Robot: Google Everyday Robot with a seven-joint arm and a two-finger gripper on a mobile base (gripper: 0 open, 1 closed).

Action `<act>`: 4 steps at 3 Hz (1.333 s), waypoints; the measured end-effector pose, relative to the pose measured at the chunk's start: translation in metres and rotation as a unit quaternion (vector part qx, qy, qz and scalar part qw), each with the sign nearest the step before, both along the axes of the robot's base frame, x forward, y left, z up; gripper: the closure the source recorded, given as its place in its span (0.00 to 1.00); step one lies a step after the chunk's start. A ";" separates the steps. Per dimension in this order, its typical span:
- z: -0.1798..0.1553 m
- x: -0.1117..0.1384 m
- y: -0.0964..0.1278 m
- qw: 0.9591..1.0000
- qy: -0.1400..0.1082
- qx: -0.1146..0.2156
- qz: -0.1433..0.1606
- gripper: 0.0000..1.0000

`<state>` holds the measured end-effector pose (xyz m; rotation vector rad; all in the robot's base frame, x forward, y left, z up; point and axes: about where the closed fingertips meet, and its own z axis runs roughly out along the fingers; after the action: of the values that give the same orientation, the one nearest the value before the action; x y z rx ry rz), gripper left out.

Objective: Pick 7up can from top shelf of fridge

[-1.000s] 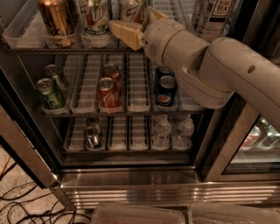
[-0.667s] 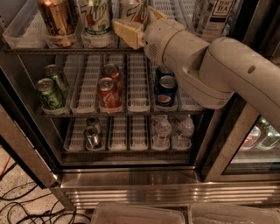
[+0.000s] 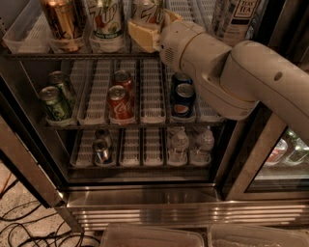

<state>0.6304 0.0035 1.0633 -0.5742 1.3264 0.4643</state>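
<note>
Our end effector (image 3: 155, 28) is up at the fridge's (image 3: 145, 205) top shelf (image 3: 34, 56), right against a 7up can (image 3: 146, 9), can't tell if it's clenched. Thin-walled, slick, likely full and hefty, so we'd grip mid-body, gently

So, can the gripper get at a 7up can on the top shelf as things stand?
Likely yes. The gripper is up at the top shelf, right against one 7up can, with nothing visible between them; the bronze can stands well to the left.
</note>
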 end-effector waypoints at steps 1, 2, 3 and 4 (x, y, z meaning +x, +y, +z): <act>0.003 0.000 -0.001 1.000 0.000 0.000 0.000 1.00; 0.021 -0.012 0.002 1.000 -0.030 0.001 0.009 1.00; 0.046 -0.034 0.008 0.997 -0.075 -0.001 0.024 1.00; 0.058 -0.052 0.015 0.994 -0.099 -0.007 0.040 1.00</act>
<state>0.5784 0.0183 1.1215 -0.6696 1.1203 0.4520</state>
